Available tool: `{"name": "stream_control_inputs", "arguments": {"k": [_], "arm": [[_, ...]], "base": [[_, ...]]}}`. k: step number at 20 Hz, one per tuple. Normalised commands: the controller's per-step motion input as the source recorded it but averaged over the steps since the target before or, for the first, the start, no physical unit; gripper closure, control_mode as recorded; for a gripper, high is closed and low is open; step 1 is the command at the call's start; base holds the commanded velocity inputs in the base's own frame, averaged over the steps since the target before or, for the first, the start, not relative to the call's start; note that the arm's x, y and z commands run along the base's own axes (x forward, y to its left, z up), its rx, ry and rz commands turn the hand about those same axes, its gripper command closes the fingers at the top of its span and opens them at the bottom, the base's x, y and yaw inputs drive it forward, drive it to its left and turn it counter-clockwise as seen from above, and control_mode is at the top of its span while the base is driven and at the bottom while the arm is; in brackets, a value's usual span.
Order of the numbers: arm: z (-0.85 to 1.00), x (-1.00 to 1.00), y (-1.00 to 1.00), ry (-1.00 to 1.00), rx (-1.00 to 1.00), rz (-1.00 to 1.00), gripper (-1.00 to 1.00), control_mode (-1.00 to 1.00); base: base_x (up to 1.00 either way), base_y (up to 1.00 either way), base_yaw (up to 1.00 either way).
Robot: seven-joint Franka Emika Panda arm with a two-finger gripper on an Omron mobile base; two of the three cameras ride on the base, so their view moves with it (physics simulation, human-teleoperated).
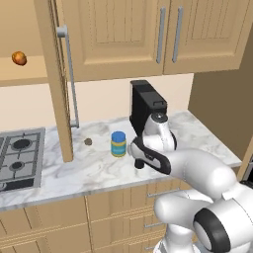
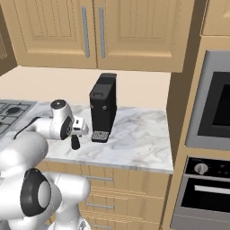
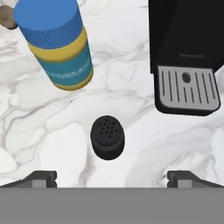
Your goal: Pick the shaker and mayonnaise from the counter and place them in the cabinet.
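The shaker (image 3: 107, 137) is a small black cylinder with a perforated top, standing on the marble counter (image 1: 89, 170) directly below my gripper (image 3: 112, 178). The fingertips (image 3: 43, 177) stand wide on either side above it, open and touching nothing. In the right base view the shaker (image 2: 75, 143) sits under the hand, beside the coffee machine. The mayonnaise (image 1: 118, 144), a squat jar with a blue lid and yellow and teal label (image 3: 61, 48), stands upright just left of the gripper (image 1: 137, 155). The cabinet (image 1: 29, 76) is at upper left, its tall door (image 1: 57, 99) swung open.
A black coffee machine (image 1: 146, 106) stands right behind the shaker, its drip tray (image 3: 187, 89) close by. A small brown object (image 1: 88, 142) lies left of the jar. An orange fruit (image 1: 19, 58) sits on the cabinet shelf. A stove (image 1: 20, 155) is at left, an oven (image 2: 211, 112) at right.
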Motion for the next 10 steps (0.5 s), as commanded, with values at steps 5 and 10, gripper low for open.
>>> {"name": "stream_control_inputs", "arguments": {"k": [5,10], "arm": [[-0.21,0.05,0.00,-0.10,0.00,0.00,-1.00,-1.00],[-0.16,0.05,0.00,-0.05,0.00,0.00,-1.00,-1.00]], "base": [[0.00,0.00,0.00],[0.00,0.00,0.00]]}}
